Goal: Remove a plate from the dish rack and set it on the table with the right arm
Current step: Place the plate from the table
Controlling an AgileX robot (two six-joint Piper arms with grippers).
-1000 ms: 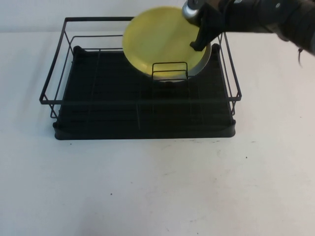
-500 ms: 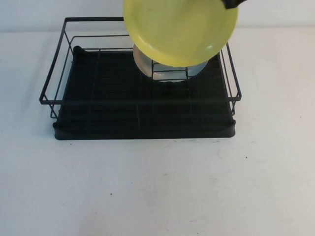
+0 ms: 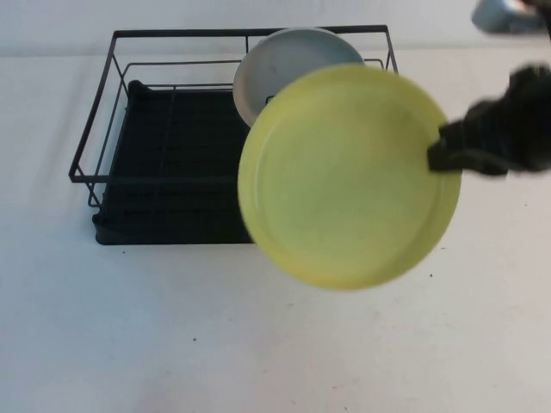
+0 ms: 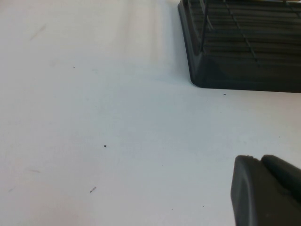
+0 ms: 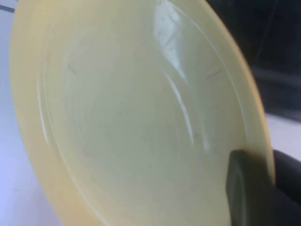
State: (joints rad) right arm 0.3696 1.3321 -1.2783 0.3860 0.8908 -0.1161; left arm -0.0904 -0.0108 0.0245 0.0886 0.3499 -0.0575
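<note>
Pale-yellow plate [image 3: 349, 176] is up in the air, clear of the dish rack [image 3: 172, 163], hanging in front of the rack's right half and over its front-right corner, so that part of the rack is hidden behind it. Plate is tilted, inner face facing the high cam, round w/ a low raised rim. Not touching the table [image 3: 172, 344].

Right gripper [image 3: 443, 155] is clamped on the plate's right edge, arm coming in from the right of the rack. In the right wrist view one dark finger [image 5: 247, 188] lies on the plate's [image 5: 131, 117] inner face at the rim; other finger is behind the plate, can't see it.

Grey-blue plate [image 3: 288, 64] stands upright at the back of the rack, right of center, lower part hidden by the yellow plate. Rest of the rack's black tray base looks bare on the left side.

Left gripper [image 4: 265, 193]: only a dark bit shows in the left wrist view, low over the table, just off a corner of the rack [image 4: 235, 52]. Its fingers are together.
</note>
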